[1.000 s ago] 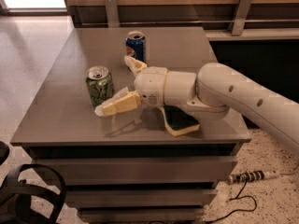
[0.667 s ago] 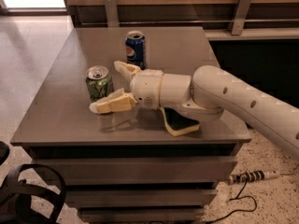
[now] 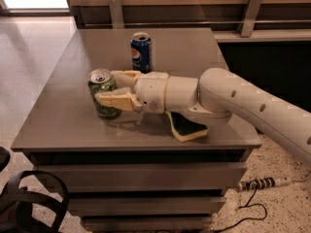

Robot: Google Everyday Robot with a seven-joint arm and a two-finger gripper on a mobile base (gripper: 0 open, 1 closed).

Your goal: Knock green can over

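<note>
The green can [image 3: 102, 89] stands upright on the grey table [image 3: 53, 125], left of centre. My gripper [image 3: 106, 86] reaches in from the right and is closing on the can. Its near finger [image 3: 118, 101] lies across the can's front right side. The far finger [image 3: 124, 76] is behind the can's right side. The can sits between the fingertips. The white arm [image 3: 233, 101] stretches away to the right edge of the view.
A blue Pepsi can [image 3: 141, 51] stands upright behind the gripper. A yellow and dark green sponge [image 3: 186, 128] lies under the arm near the front edge. A cable [image 3: 260, 184] and a black object [image 3: 29, 203] lie on the floor.
The gripper has moved left across the table, from beside the green can to having its fingers on either side of it. The can still stands.
</note>
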